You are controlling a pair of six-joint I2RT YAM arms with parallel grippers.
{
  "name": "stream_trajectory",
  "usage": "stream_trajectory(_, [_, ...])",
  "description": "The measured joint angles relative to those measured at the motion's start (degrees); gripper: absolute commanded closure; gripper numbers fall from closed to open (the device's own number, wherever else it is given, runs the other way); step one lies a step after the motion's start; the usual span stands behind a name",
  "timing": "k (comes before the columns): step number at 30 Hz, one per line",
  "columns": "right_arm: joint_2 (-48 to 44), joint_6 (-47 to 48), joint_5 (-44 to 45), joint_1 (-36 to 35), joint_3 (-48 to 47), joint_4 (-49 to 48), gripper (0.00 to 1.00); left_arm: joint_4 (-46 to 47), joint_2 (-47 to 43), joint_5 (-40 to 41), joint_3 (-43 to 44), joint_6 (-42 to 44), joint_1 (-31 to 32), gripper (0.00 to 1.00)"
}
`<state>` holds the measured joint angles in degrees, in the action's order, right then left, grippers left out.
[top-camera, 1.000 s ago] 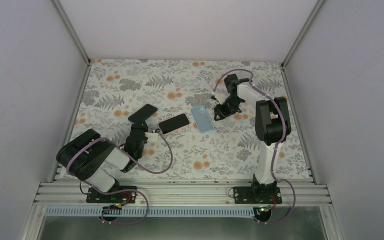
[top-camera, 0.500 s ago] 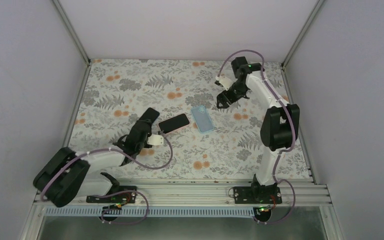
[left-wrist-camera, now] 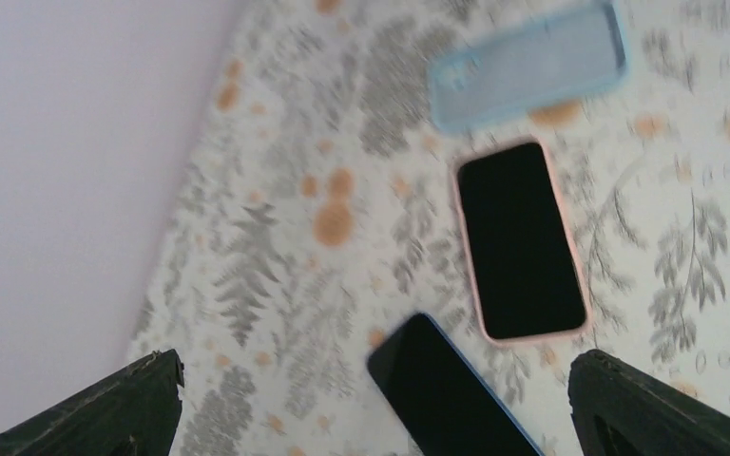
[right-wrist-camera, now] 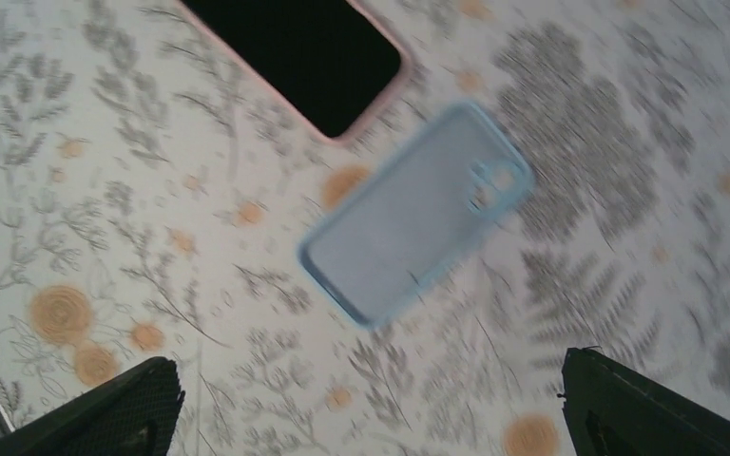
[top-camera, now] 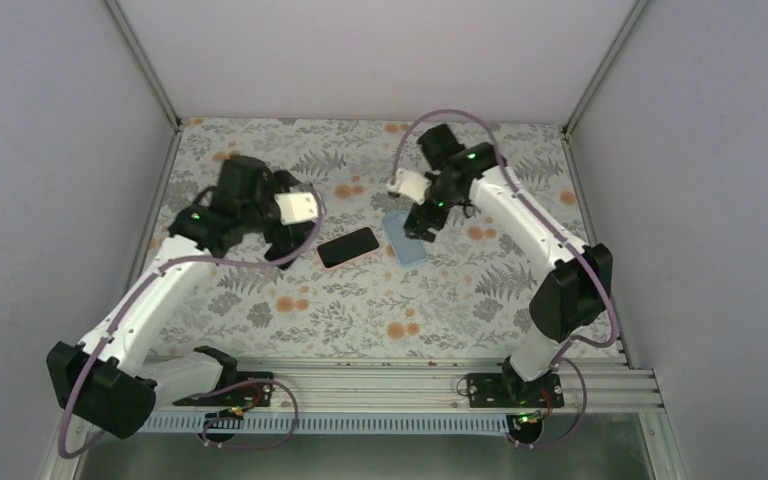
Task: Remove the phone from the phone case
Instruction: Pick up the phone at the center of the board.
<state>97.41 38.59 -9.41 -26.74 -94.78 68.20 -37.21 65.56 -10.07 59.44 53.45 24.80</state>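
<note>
Pincers of both arms are held above the floral bench (top-camera: 480, 300) in the overhead view, where their opening cannot be judged. The left pincer (top-camera: 282, 232) is hung over the left-centre of the bench, just left of the phone (top-camera: 348, 246), which is laid flat, screen up, near the middle. A light-blue case (top-camera: 405, 238) is laid just to the right of the phone, with a narrow strip of bench left between them. The right pincer (top-camera: 422, 222) is poised over the far end of that case.

From the left wrist, the two dark fingers (left-wrist-camera: 124, 413) are seen at the bottom corners of the frame, spread wide, with nothing gripped. Between them, at the lower edge, part of a second dark phone (left-wrist-camera: 437, 385) with a blue edge is shown. Beyond it the first phone is found, its black screen bordered all round by a pink case (left-wrist-camera: 535, 335), so it is seated inside that case. The light-blue case is blurred at the top.

From the right wrist, the fingers are likewise set wide apart at the bottom corners, and nothing is held. The light-blue case is centred on the bench below, its camera cut-out turned toward the upper right. One end of the pink-cased phone is cut off by the top edge.
</note>
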Motion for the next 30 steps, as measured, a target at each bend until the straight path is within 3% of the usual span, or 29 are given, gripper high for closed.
stream_trajectory(6, [3.17, 3.32, -2.03, -8.37, 3.10, -5.60, 0.00, -5.05, 1.57, -16.90, 13.05, -5.81, -13.88, 0.00])
stream_trajectory(13, [14.01, 11.08, -11.02, -10.75, -6.40, -6.01, 0.00, -3.13, 5.95, -24.76, 15.65, -16.20, -22.51, 0.00])
stream_trajectory(20, [29.33, 3.72, -1.97, -16.85, -20.02, -17.51, 0.00, 0.13, 6.56, -26.21, 12.96, -21.57, -26.82, 0.00])
stream_trajectory(30, [37.16, -1.99, 7.32, -18.56, -21.33, -28.57, 0.00, 1.68, 6.23, -29.24, 9.01, -22.64, -35.60, 0.00])
